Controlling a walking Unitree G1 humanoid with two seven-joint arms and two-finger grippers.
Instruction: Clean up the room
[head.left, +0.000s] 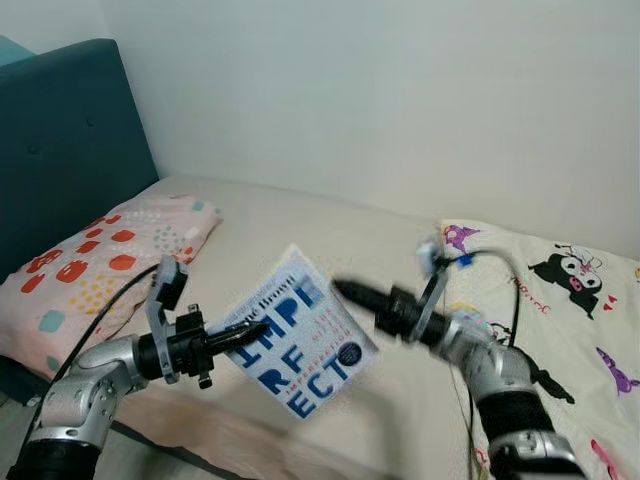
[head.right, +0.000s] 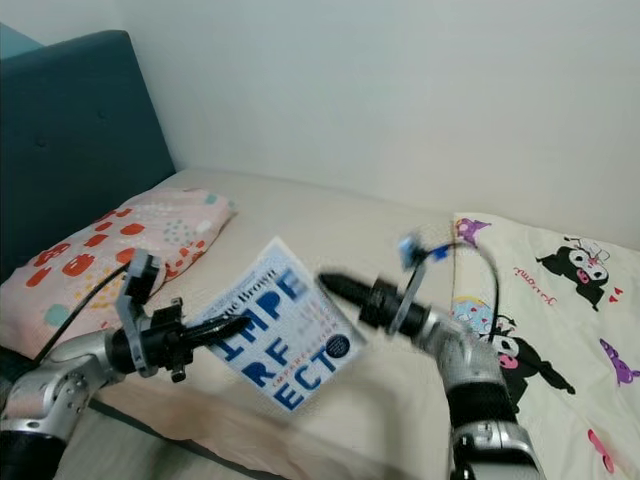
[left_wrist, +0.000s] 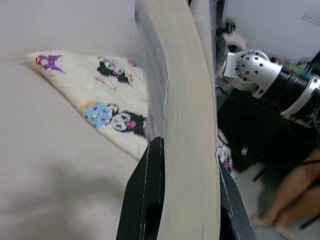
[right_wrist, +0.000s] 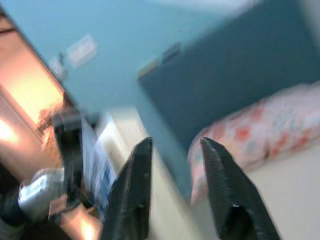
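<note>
The book (head.left: 298, 335), a white paperback with big blue letters on its cover, hangs in the air above the front edge of the bed (head.left: 300, 225), tilted so one corner points up. The left gripper (head.left: 245, 333) has it by the left edge: in the left wrist view the two black fingers (left_wrist: 145, 195) are closed tight on the cream page block (left_wrist: 187, 150), one finger on each cover, with the book standing edge-on between them. The left arm reaches in from the lower left, its wrist level with the lower part of the book.

The right gripper (head.left: 345, 291) comes in from the right and points at the book's right edge; the head views are blurred there, so I cannot tell whether its tip touches the cover or stops just short. In the right wrist view its fingers (right_wrist: 132, 195) stand apart with a clear gap and nothing between them; the book and the left gripper show smeared off to one side beyond them.

On the bed, a pink pillow (head.left: 100, 265) with red and yellow patches lies near the teal headboard (head.left: 60, 150). A cream blanket (head.left: 565, 300) with cartoon figures covers the right side, well apart from the pillow. A person's bare leg (left_wrist: 290, 192) shows beside the bed in the left wrist view.
</note>
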